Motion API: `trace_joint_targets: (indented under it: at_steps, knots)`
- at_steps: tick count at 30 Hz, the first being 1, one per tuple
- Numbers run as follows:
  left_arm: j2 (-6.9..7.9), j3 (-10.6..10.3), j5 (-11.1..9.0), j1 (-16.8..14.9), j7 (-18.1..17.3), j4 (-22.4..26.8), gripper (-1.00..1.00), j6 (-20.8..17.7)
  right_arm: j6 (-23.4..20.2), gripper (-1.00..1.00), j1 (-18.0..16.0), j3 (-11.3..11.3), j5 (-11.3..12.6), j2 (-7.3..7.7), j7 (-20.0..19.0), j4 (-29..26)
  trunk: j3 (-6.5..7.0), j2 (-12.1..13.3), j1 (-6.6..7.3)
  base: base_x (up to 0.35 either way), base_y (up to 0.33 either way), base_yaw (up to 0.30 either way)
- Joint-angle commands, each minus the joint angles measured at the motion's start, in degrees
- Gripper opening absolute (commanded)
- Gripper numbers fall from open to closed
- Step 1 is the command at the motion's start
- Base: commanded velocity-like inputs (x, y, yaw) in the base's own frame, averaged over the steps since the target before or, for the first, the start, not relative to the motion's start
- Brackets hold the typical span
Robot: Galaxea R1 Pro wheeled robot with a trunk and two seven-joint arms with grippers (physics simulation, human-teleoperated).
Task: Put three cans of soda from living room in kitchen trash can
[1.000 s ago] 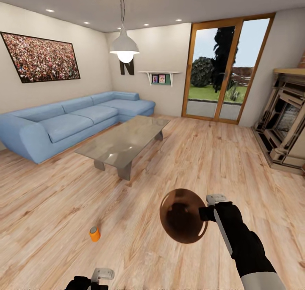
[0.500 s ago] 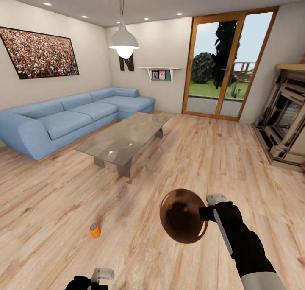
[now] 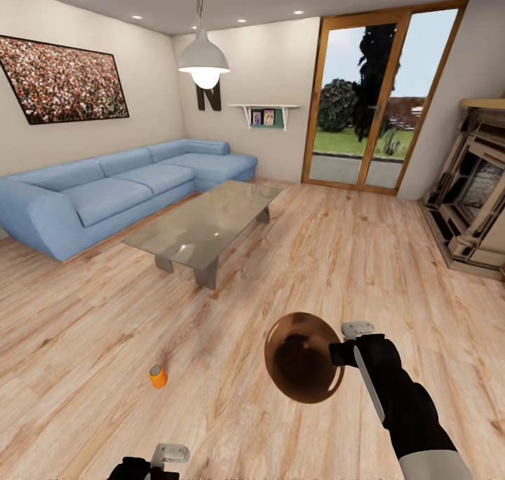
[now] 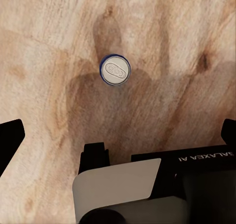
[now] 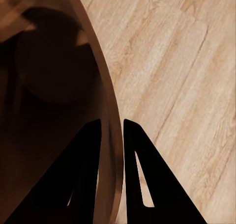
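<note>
One can of soda (image 3: 158,376), orange with a grey top, stands upright on the wood floor at the lower left of the head view. The left wrist view looks straight down on its round top (image 4: 115,70). My left gripper (image 4: 119,135) hangs above the can, open, its black fingers (image 4: 11,139) spread wide with nothing between them. The brown tash can (image 3: 303,357) is held up in the air with its dark inside facing the head camera. My right gripper (image 3: 345,348) is shut on its rim, and the two fingertips (image 5: 93,135) pinch the thin wall (image 5: 49,86).
This is the living room. A long blue corner sofa (image 3: 119,192) runs along the left wall. A glass coffee table (image 3: 207,227) stands ahead and a fireplace (image 3: 477,192) sits at the right. Glass doors (image 3: 375,101) are at the back, and open wood floor lies around the can.
The whole view has shifted a little as the camera moved, so the can sits slightly higher in the picture. Both arms and the held bin keep the same pose.
</note>
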State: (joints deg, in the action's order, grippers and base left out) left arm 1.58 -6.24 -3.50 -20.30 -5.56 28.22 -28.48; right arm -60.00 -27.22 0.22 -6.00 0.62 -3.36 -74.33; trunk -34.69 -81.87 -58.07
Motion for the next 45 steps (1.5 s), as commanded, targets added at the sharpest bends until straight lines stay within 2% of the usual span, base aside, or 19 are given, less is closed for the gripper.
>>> trace_joint_targets:
  at_steps: [1,14,23,31,45]
  knots:
    - [0.00,0.00,-0.01,0.00,-0.01,-0.01,1.00,0.00,0.00,-1.00,-0.03,-0.01,0.75,-0.01,-0.24,-0.02,-0.08,0.00,0.00,0.000,0.000,0.000]
    - [0.00,0.00,-0.03,0.00,-0.13,0.03,1.00,0.00,0.00,-1.00,-0.02,0.04,0.57,-0.01,-0.24,-0.07,-0.98,0.00,0.00,0.000,0.000,0.000]
    - [-0.01,0.14,-0.05,0.00,0.15,0.04,1.00,-0.18,0.00,-1.00,-0.02,0.02,0.57,0.01,-0.23,-0.06,-1.04,0.00,0.00,-0.006,0.000,0.000]
    - [-0.11,0.36,-0.31,0.00,0.40,0.08,1.00,-3.08,0.00,-1.00,-0.04,-0.04,0.60,0.01,-0.24,-0.10,-1.05,0.00,0.00,-0.001,0.000,0.000]
    - [-0.18,0.40,-0.44,0.00,0.55,0.08,1.00,-3.59,0.00,-1.00,-0.35,-0.78,0.86,-0.41,-0.24,0.07,-1.05,0.00,0.00,0.000,0.000,0.000]
